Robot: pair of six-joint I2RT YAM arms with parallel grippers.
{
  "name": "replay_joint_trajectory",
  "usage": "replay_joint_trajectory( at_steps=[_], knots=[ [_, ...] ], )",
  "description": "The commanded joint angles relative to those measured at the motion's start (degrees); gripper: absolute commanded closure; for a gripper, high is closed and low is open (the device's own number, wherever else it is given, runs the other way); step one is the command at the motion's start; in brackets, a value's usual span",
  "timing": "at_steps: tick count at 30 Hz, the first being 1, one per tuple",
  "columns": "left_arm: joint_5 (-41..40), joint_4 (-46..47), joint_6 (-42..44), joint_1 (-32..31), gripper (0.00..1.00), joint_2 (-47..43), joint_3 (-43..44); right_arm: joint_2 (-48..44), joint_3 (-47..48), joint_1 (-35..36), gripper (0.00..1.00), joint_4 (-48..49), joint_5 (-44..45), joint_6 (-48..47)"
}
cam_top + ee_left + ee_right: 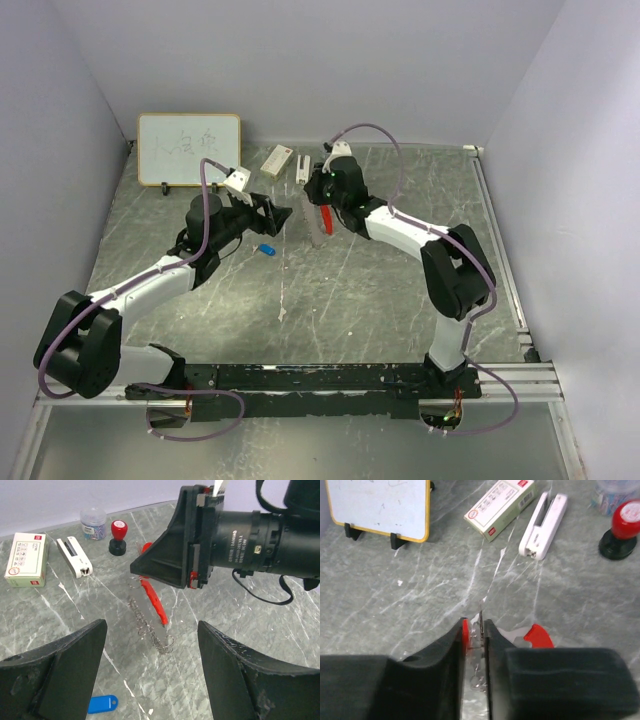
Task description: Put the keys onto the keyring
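The keyring (pixel 156 601) is a red strap with a grey strip and thin metal rings (pixel 167 643). Its lower end lies on the table, and it also shows in the top view (pixel 322 222). My right gripper (pixel 476 628) is shut on its upper end, with red strap and wire showing between the fingers; this gripper also shows in the top view (pixel 322 203). More of the red strap shows just right of those fingers. The blue-headed key (pixel 103 703) lies by my left finger, and it also shows in the top view (pixel 265 249). My left gripper (pixel 150 626) is open and empty, just short of the keyring.
At the back stand a small whiteboard (pixel 188 148), a white box (pixel 500 502), a white stapler (pixel 543 525), a jar of paper clips (pixel 93 522) and a red-and-black stamp (pixel 118 537). The right arm's wrist (pixel 260 535) hangs close over the keyring.
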Motion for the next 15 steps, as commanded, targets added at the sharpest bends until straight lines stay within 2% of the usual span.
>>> replay_joint_trajectory(
  at_steps=[1,3,6,9,15],
  knots=[
    [1.2,2.0,-0.8,0.5,0.16,-0.1,-0.4,2.0,0.8,-0.5,0.72,4.3,-2.3,1.3],
    [1.3,2.0,-0.9,0.5,0.16,-0.2,-0.4,1.4,-0.3,-0.7,0.55,5.0,-2.1,1.5],
    [1.2,2.0,-0.9,0.6,0.16,-0.5,-0.5,-0.4,-2.2,-0.8,0.40,5.5,-1.5,1.3],
    [1.4,2.2,-1.2,0.6,0.18,-0.5,-0.5,-3.0,-4.4,-0.9,0.36,5.2,-0.8,1.2],
    [2.9,2.6,-1.7,0.6,0.23,0.0,-0.3,-8.9,-10.2,-1.0,0.36,2.1,0.1,1.8]
  ],
)
